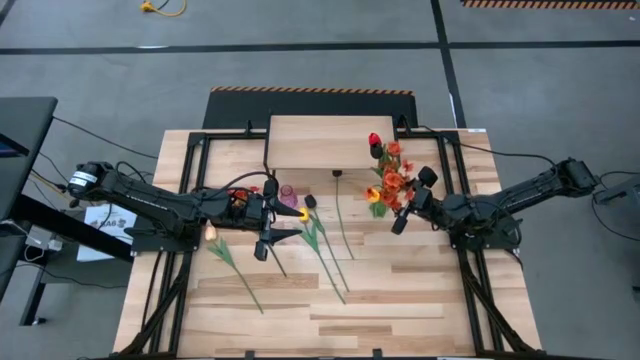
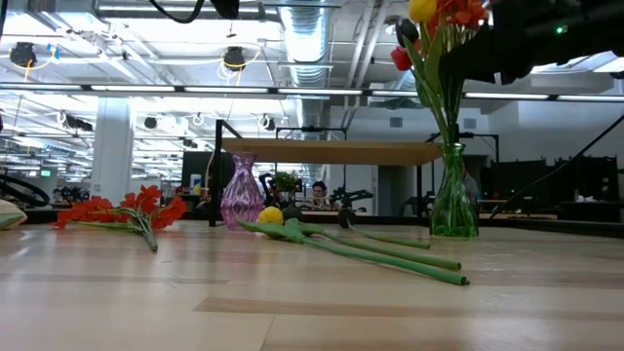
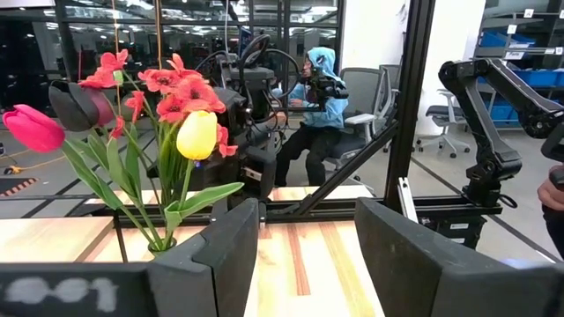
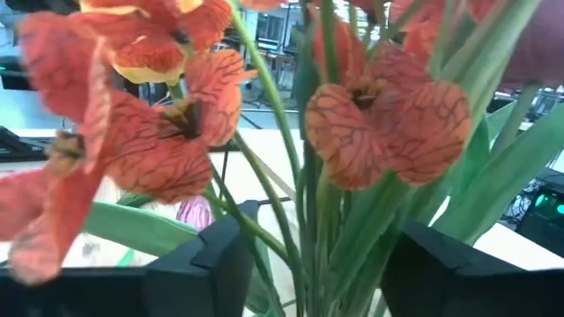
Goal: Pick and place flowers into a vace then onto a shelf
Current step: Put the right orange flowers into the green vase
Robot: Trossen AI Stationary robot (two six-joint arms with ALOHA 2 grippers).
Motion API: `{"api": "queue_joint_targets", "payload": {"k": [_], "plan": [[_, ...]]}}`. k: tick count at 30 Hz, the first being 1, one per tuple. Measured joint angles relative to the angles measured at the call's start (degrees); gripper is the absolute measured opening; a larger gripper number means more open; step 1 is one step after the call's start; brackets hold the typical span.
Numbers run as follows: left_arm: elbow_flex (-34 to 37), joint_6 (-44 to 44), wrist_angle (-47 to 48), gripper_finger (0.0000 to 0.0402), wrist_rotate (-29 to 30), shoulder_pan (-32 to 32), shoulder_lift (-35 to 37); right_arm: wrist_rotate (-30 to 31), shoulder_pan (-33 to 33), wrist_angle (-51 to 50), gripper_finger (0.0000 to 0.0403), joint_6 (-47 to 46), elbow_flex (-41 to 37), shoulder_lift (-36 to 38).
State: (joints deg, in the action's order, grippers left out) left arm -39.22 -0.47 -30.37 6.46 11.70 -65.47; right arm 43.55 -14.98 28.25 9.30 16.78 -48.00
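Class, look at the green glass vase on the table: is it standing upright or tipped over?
Upright. In the low view the green glass vase stands on its base on the table, with the flowers rising straight up out of it.

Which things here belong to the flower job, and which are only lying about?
Job: flowers in the green vase; loose flowers on the table; purple vase; shelf; left gripper, open; right gripper.

Lying about: yellow cable on the floor.

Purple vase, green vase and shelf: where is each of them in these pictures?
Purple vase (image 2: 242,200): low view, on its glass belly.
Green vase (image 2: 453,207): low view, on its lower glass body.
Shelf (image 1: 315,140): high view, on the bare wooden top.
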Motion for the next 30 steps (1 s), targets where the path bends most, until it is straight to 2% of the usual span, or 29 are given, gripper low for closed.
{"api": "queue_joint_targets", "payload": {"k": [4,7,21,30], "plan": [[0.0,0.0,0.0,0.018,0.0,0.0,0.0,0.0,0.0,-0.1,0.0238,0.1,0.0,0.0],[0.0,0.0,0.0,0.018,0.0,0.0,0.0,0.0,0.0,-1.8,0.0254,-0.2,0.1,0.6],[0.0,-0.1,0.2,0.018,0.0,0.0,0.0,0.5,0.0,-17.2,0.0253,-3.6,5.9,2.4],[0.0,-0.2,0.3,0.018,0.0,0.0,0.0,3.1,-1.4,-25.9,0.0253,-4.9,10.4,2.4]]}}
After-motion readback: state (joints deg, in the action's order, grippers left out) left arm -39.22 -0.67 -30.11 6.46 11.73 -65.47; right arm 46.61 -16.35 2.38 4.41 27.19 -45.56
